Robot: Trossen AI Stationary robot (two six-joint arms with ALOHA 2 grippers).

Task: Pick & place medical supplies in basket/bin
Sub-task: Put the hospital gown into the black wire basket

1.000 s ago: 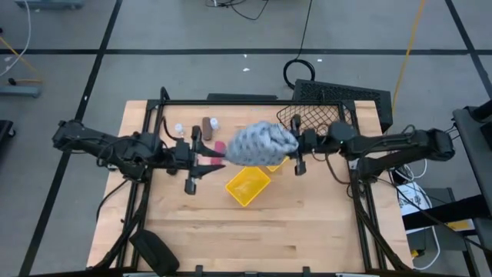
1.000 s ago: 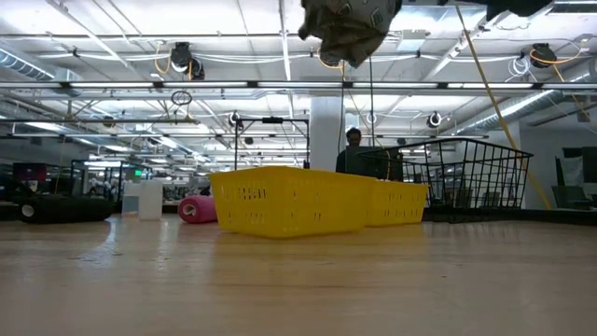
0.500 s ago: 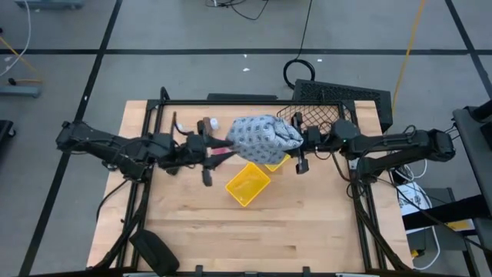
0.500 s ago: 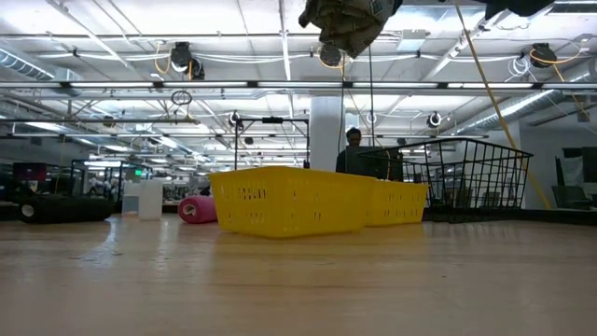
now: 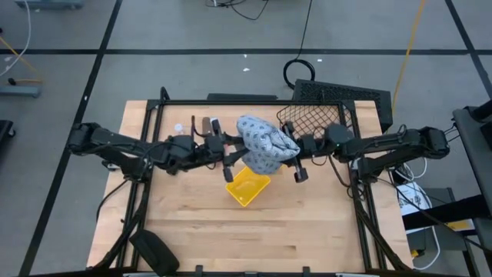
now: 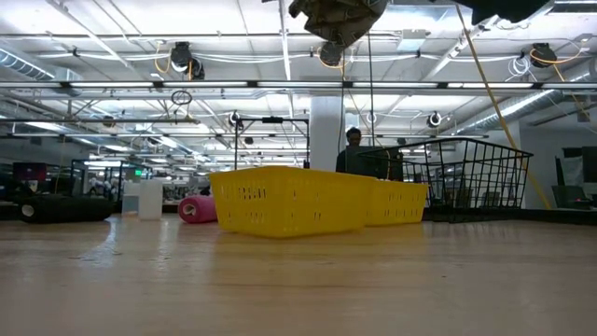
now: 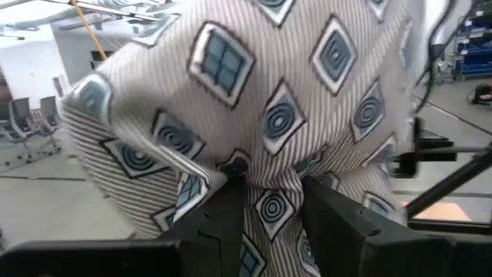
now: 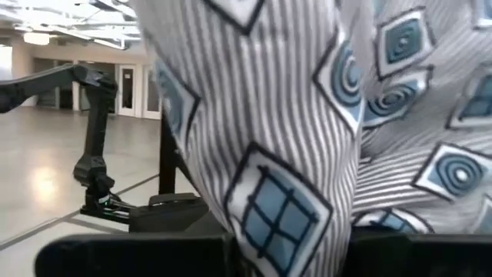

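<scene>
The grey-blue patterned cloth bundle (image 5: 262, 146) hangs in the air between both arms, over the far end of the yellow bin (image 5: 247, 187). In the low view only its lower end (image 6: 336, 19) shows, at the top edge. My left gripper (image 5: 233, 156) is part open at its left side and my right gripper (image 5: 297, 148) is shut on its right side. The black wire basket (image 5: 319, 115) stands at the far right. Two tiny white bottles (image 5: 178, 129) (image 5: 216, 123) and the brown cylinder (image 5: 205, 123) stand far left. The pink cylinder (image 6: 197, 209) lies on its side. My left gripper has a gathered fold of the cloth (image 7: 273, 206) between its two parted fingers (image 7: 221, 219), coming level from the table's left. The bundle is lifted clear and bulges beyond the fingers. My right gripper holds the bundle's right side (image 8: 286, 201), coming level from the table's right. The cloth fills its wrist view and hides the place of contact.
The yellow bin (image 6: 289, 200) sits mid-table, with the wire basket (image 6: 466, 177) behind it to the right. A flat black box (image 5: 342, 94) lies beyond the basket. Bare wood (image 5: 231, 231) stretches along the near half of the table.
My left gripper has moved toward the table's right, up to the cloth bundle's left side. The bundle, held high all the while, has changed from a rounded lump to a longer shape that sags toward the near side.
</scene>
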